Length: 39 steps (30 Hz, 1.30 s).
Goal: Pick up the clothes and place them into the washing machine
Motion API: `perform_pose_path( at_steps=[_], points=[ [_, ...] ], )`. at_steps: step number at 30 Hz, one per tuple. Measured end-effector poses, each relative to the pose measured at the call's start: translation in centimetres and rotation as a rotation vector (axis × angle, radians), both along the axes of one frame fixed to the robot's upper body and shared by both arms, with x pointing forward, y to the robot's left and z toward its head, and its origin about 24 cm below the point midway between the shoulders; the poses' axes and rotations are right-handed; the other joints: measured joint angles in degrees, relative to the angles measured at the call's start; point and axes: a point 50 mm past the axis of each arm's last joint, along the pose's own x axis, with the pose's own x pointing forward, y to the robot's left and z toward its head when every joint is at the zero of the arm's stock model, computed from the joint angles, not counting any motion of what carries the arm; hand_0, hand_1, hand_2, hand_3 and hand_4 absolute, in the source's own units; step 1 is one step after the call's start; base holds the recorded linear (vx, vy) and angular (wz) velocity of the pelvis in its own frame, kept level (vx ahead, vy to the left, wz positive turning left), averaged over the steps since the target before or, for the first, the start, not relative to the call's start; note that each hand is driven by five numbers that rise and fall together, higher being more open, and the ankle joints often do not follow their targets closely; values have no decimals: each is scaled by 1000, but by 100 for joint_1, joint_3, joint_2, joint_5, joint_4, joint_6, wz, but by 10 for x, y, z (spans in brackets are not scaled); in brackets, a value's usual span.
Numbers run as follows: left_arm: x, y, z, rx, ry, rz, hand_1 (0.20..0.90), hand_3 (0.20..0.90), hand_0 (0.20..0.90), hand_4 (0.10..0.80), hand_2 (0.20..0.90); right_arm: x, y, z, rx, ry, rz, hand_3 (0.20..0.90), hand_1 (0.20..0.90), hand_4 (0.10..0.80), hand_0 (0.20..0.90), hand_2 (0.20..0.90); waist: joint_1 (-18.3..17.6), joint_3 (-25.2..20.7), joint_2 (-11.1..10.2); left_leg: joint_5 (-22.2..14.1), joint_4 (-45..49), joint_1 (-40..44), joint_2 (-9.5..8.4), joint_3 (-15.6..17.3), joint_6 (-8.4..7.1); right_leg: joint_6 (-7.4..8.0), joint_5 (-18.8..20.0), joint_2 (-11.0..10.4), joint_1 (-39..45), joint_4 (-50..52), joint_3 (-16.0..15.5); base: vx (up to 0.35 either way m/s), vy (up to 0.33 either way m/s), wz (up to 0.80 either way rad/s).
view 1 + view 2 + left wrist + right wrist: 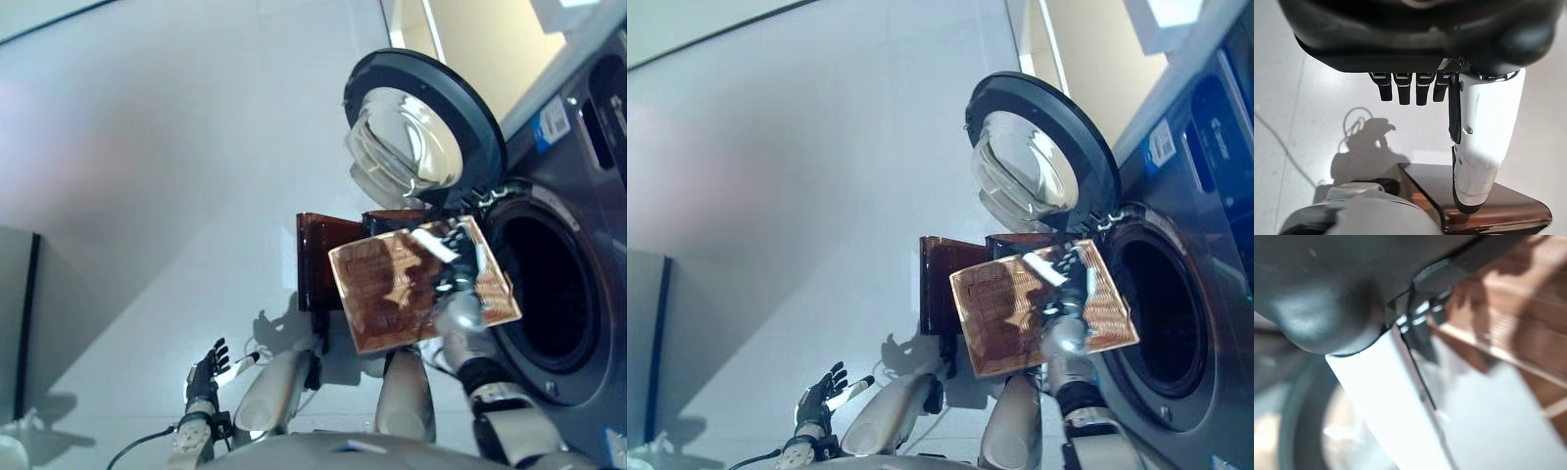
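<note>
The shallow wicker basket (387, 294) is resting on the dark brown box (315, 257) beside the washing machine's round opening (545, 294). My right hand (453, 266) is open above the basket; its white thumb (1396, 406) and the weave (1528, 333) show in the right wrist view. The basket's bare woven face is turned toward me. My left hand (207, 370) hangs low over the floor with straight fingers, holding nothing; its white thumb (1483, 142) shows in the left wrist view.
The machine's round glass door (419, 127) stands wide open above the basket. The grey machine front (588, 176) is on the right. Pale floor (147, 196) spreads out to the left. The brown box's corner (1488, 205) lies beyond my left hand.
</note>
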Motion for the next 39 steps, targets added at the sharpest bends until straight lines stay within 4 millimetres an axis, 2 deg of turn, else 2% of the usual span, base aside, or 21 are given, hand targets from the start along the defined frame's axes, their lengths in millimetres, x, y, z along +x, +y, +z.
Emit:
perform_pose_path(
  at_steps=[2, 6, 11, 14, 18, 21, 25, 26, 28, 34, 35, 36, 39],
  points=[
    [0, 6, 0, 21, 11, 10, 900, 900, 900, 800, 900, -7, 30, -13, 73, 39, 48, 900, 900, 800, 900, 900, 112, -34, -186, -4, 40, -16, 37, -143, -29, -21, -12, 36, 109, -33, -156, -37, -88, 26],
    [-2, 18, 1, 57, 25, 16, 900, 900, 900, 800, 900, -17, 57, -24, 179, 76, 59, 900, 900, 800, 900, 900, 284, -182, -586, -8, 76, -65, 59, -323, -73, -58, -43, 51, 196, -85, -360, -3, -63, 25],
    [-9, 33, 1, 113, 67, 45, 900, 900, 900, 800, 900, -25, 53, -37, 241, 136, -21, 900, 900, 800, 900, 900, 306, -404, -1064, -33, 138, -119, 49, -480, -94, -63, -45, 54, 333, -214, -534, 48, -29, 18],
    [-7, 35, 1, 128, 69, 52, 900, 900, 900, 800, 900, -32, 42, -45, 259, 171, -93, 900, 900, 800, 900, 900, 305, -466, -1166, -40, 138, -105, 44, -511, -84, -59, -45, 69, 438, -332, -556, 84, 15, 12],
    [-5, 35, 1, 135, 79, 50, 900, 900, 900, 800, 900, -45, 35, -57, 259, 236, -137, 900, 900, 800, 900, 900, 308, -530, -1194, -87, 112, 129, 48, -478, -71, -39, -27, 103, 759, -611, -543, 129, 49, -4],
    [-12, 36, -1, 143, 108, 59, 900, 900, 900, 800, 900, -66, 29, -72, 245, 308, -161, 900, 900, 800, 900, 900, 304, -740, -1210, -205, 90, 411, 44, -352, -29, -31, -7, 92, 1045, -752, -479, 121, 30, -17],
    [-27, 42, -5, 153, 166, 83, 900, 900, 900, 800, 900, -118, 15, -99, 218, 471, -203, 900, 900, 800, 900, 900, 229, -1302, -1236, -299, -101, 823, 39, -280, -13, -53, 18, 90, 1396, -948, -438, 114, 17, -13],
    [-31, 42, -6, 153, 175, 86, 900, 900, 900, 800, 900, -125, 14, -102, 208, 495, -202, 900, 900, 800, 900, 900, 202, -1406, -1216, -316, -124, 836, 40, -270, -8, -48, 15, 93, 1408, -985, -434, 82, 2, -14],
    [-37, 42, -8, 148, 199, 84, 900, 900, 900, 800, 900, -155, 7, -113, 197, 586, -224, 900, 900, 800, 900, 900, 74, -1636, -1206, -319, -275, 1061, 50, -225, -17, -30, 26, 103, 1602, -1100, -419, 87, -21, -15],
    [-48, 34, -12, 117, 241, 61, 900, 900, 900, 800, 900, -214, -6, -127, 136, 783, -187, 900, 900, 800, 900, 900, -130, -1901, -1067, -363, -480, 1471, 91, -97, -37, -6, 11, 139, 1889, -1214, -294, 59, -32, -15],
    [-49, 34, -13, 116, 243, 60, 900, 900, 900, 800, 900, -215, -6, -128, 131, 792, -177, 900, 900, 800, 900, 900, -168, -1909, -1063, -363, -504, 1509, 98, -76, -38, -7, 10, 148, 1907, -1219, -281, 40, -37, -12],
    [-56, 34, -14, 116, 262, 58, 900, 900, 900, 800, 900, -228, -5, -131, 119, 846, -147, 900, 900, 800, 900, 900, -201, -2004, -1042, -363, -534, 1540, 118, -50, -42, -6, 9, 164, 1916, -1238, -260, 12, -28, -11],
    [-60, 34, -15, 105, 288, 45, 900, 900, 900, 800, 900, -246, -5, -134, 81, 939, -86, 900, 900, 800, 900, 900, -211, -2108, -1025, -362, -573, 1637, 143, -41, -63, -10, 5, 189, 2011, -1267, -255, 19, -46, -5]
  ],
)
